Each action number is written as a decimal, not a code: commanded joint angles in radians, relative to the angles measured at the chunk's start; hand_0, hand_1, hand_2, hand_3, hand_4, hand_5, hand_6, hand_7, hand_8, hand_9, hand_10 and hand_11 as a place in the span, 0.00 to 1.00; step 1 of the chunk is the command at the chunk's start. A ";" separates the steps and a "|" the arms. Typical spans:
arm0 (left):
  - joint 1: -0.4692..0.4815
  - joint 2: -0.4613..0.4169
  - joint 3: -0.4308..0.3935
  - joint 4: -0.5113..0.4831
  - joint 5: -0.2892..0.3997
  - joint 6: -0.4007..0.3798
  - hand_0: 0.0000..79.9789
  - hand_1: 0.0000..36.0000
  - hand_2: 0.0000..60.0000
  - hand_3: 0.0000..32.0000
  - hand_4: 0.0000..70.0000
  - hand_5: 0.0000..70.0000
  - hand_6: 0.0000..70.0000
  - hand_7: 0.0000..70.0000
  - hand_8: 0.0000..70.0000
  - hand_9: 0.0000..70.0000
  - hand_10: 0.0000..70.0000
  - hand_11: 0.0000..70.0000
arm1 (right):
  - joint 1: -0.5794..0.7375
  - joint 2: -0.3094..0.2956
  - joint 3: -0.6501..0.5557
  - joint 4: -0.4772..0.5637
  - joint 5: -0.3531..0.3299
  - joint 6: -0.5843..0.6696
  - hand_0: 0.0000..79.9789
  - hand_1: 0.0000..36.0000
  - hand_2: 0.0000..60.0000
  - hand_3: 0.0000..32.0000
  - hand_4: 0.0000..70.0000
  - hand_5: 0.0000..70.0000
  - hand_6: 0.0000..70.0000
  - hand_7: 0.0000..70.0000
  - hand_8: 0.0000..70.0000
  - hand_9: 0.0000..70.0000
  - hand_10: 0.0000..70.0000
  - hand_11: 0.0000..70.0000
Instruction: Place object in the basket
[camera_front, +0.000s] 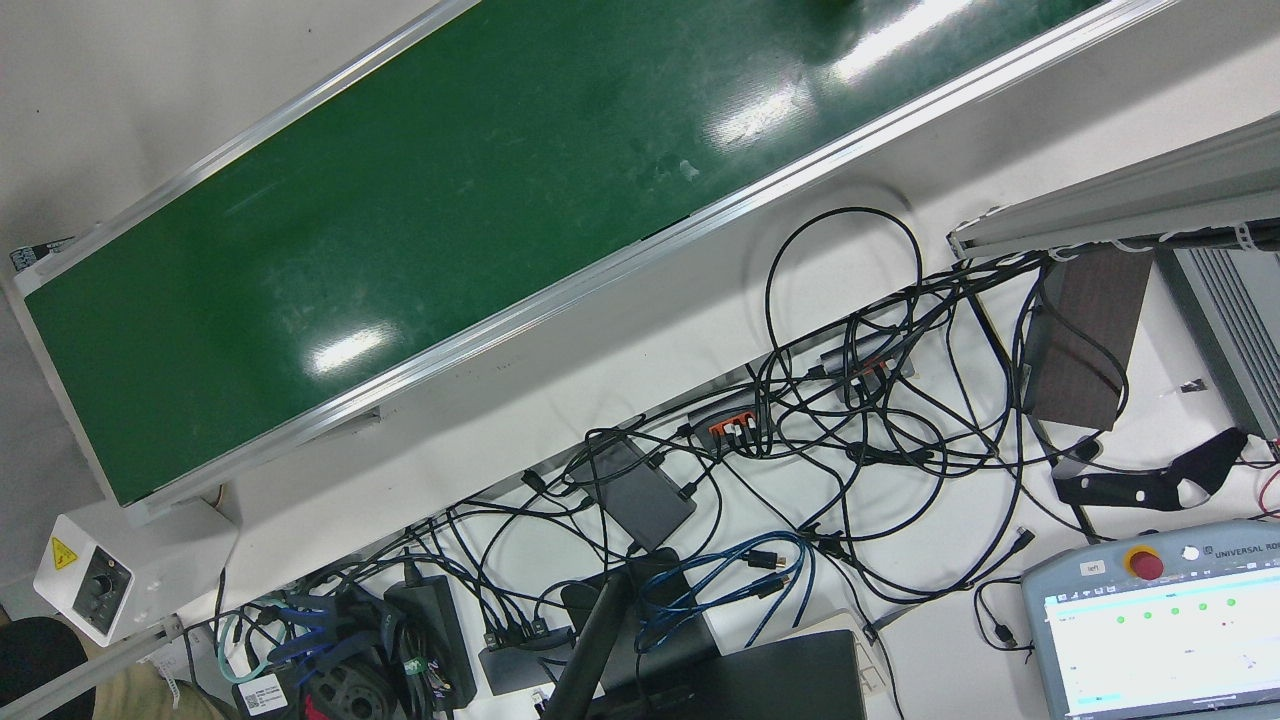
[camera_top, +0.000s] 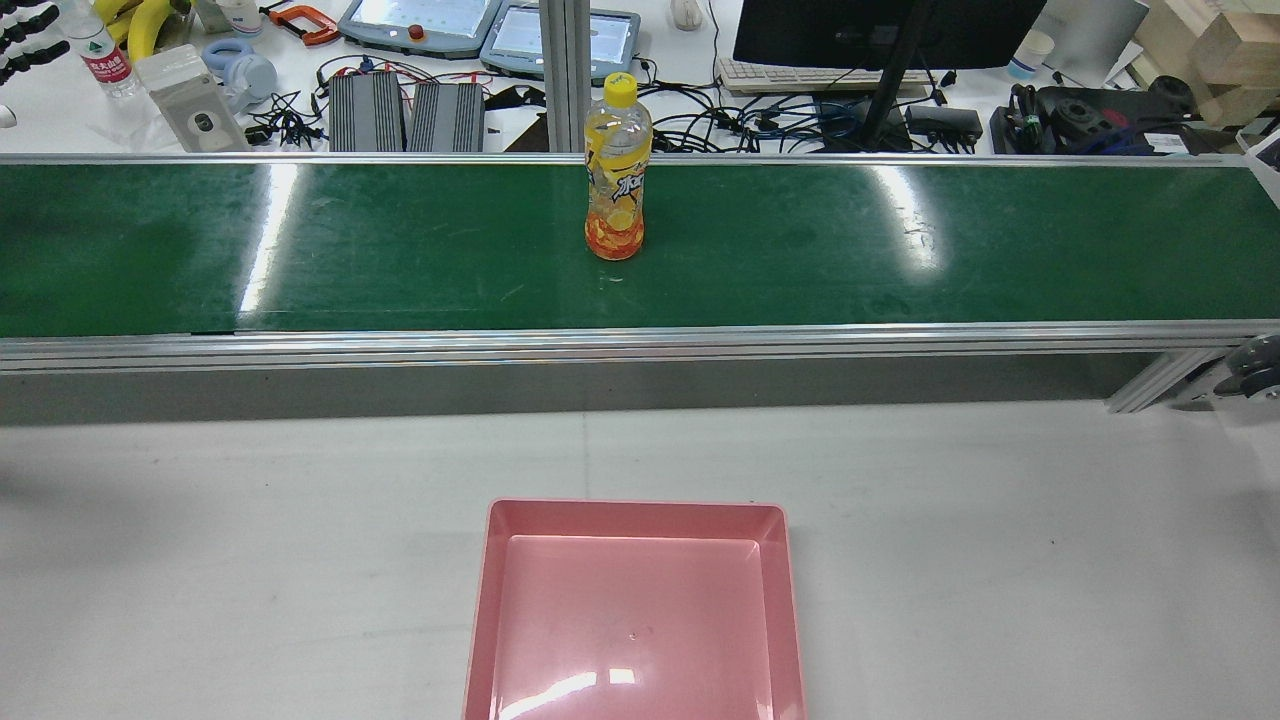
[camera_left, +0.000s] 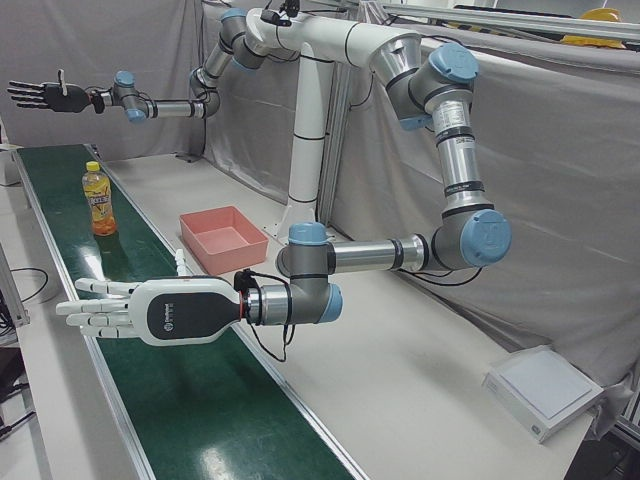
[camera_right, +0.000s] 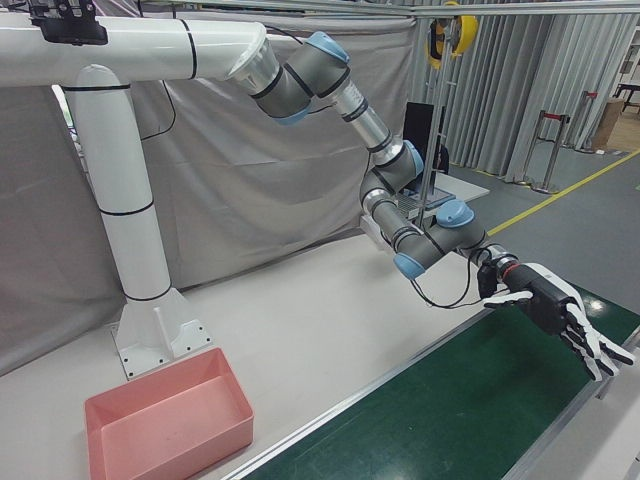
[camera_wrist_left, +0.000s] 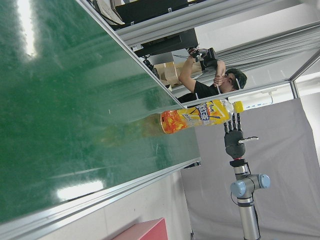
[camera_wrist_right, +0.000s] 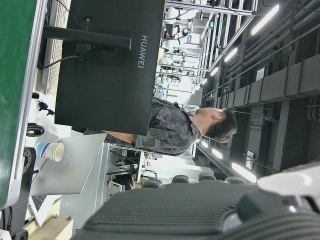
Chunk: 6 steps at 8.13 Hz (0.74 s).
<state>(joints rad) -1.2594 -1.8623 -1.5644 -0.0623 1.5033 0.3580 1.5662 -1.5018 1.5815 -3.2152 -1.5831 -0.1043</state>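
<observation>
In the rear view the orange drink bottle (camera_top: 617, 167) stands upright near the middle of the green conveyor belt (camera_top: 300, 250), well apart from the empty pink basket (camera_top: 480, 600) on the table in front. Neither hand is near it: the left hand (camera_left: 135, 310) hovers flat over the belt, fingers spread and holding nothing — the right hand (camera_right: 560, 315) likewise, fingers splayed. My worry: the bottle is tall and narrow, so a sideways nudge on approach could topple it.

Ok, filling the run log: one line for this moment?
bottle upright on belt | basket empty | left hand open | right hand open
</observation>
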 joint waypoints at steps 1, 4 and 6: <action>0.011 -0.003 0.045 -0.002 -0.002 0.001 0.64 0.36 0.00 0.00 0.26 0.17 0.00 0.00 0.07 0.13 0.11 0.18 | 0.000 0.000 0.000 0.002 0.000 0.000 0.00 0.00 0.00 0.00 0.00 0.00 0.00 0.00 0.00 0.00 0.00 0.00; 0.034 -0.029 0.060 -0.001 0.000 0.001 0.65 0.36 0.00 0.00 0.25 0.15 0.00 0.00 0.06 0.11 0.12 0.20 | 0.000 0.000 0.000 0.000 0.000 0.000 0.00 0.00 0.00 0.00 0.00 0.00 0.00 0.00 0.00 0.00 0.00 0.00; 0.034 -0.031 0.060 -0.002 -0.002 0.001 0.64 0.35 0.00 0.00 0.22 0.13 0.00 0.00 0.04 0.08 0.12 0.19 | 0.000 0.000 0.000 0.000 0.000 0.000 0.00 0.00 0.00 0.00 0.00 0.00 0.00 0.00 0.00 0.00 0.00 0.00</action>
<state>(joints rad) -1.2270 -1.8903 -1.5062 -0.0634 1.5028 0.3590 1.5662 -1.5022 1.5815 -3.2150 -1.5831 -0.1043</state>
